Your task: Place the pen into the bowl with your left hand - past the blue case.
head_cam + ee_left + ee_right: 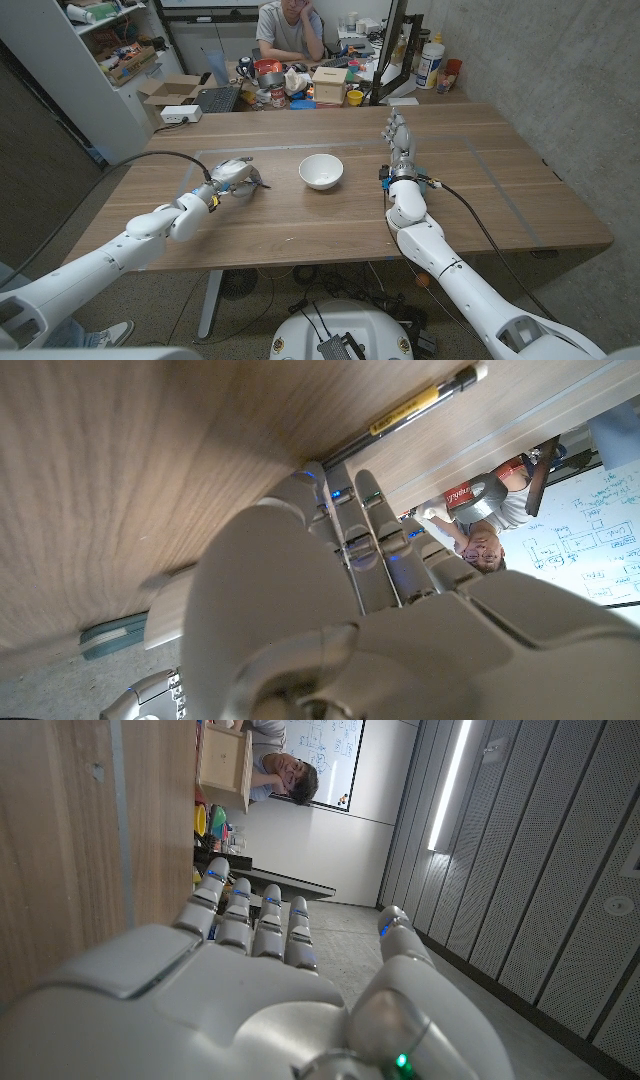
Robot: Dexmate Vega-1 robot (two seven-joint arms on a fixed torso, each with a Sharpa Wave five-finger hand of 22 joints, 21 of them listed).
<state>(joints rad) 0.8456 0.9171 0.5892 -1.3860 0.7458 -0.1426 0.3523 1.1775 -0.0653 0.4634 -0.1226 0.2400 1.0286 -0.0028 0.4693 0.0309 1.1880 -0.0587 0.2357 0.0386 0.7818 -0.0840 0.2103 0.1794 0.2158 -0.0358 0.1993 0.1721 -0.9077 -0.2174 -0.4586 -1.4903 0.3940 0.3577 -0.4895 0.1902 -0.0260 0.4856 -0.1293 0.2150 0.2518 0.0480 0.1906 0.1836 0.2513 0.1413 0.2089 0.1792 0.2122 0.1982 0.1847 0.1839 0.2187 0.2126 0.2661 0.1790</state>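
1. Two hands are at the table [480, 190], and only one is working. The left hand [230, 177] is low over the wood, closed on the pen [410, 408]. This suits a task that assigns the pick-up to this hand.
2. Left hand state: in the left wrist view the fingers [370, 510] are curled side by side, closed with the thumb on the near end of the pen. The pen is pinched between them. The fingertips already touch the pen.
3. Right hand state: the right hand [397, 140] is held level on the far side of the bowl [321, 171], with its fingers straight and holding nothing. Judged purpose: it is parked clear of the path from pen to bowl.
4. Pen location: the pen is held in the left fingertips, between the left hand and the bowl. It is not yet lifted.
5. Pen appearance: a slim, straight barrel, mostly black, with a yellow printed band along the middle and a pale tip at the far end.
6. Bowl: white, round, upright and well apart from the pen. The route past the blue case cannot be judged from these views.
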